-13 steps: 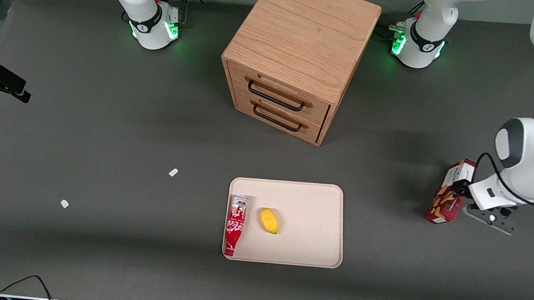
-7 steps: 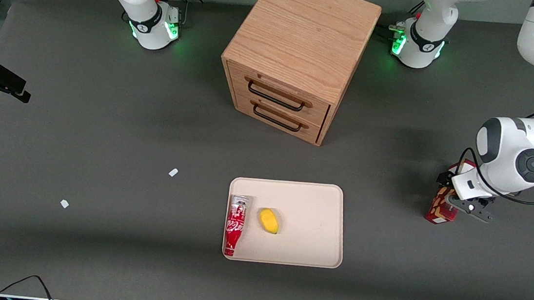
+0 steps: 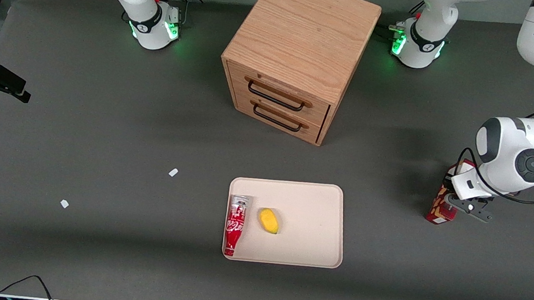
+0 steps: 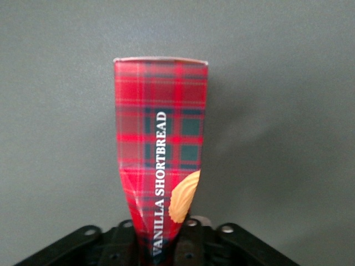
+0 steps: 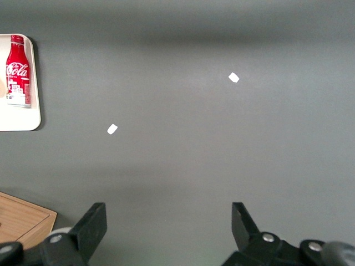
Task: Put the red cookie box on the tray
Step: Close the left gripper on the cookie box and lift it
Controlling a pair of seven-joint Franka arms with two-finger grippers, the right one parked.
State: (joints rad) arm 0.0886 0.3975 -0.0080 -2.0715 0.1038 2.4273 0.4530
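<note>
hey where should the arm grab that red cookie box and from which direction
Grip the red cookie box across its two broad faces around the middle of its length, coming down from above. It stands on its long narrow side on the table, apart from the tray, toward the working arm's end, so its slim thickness suits two fingers. The gripper is already at the middle of the box; whether it has closed is unclear.

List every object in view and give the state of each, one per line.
red cookie box: standing on the table toward the working arm's end, off the tray, between the end effector's fingers.
end effector: down at the box, shut on it.
tray: flat on the table, holding two items.
cola bottle: lying on its side in the tray.
yellow fruit: resting in the tray beside the bottle.
cabinet: both drawers closed.
</note>
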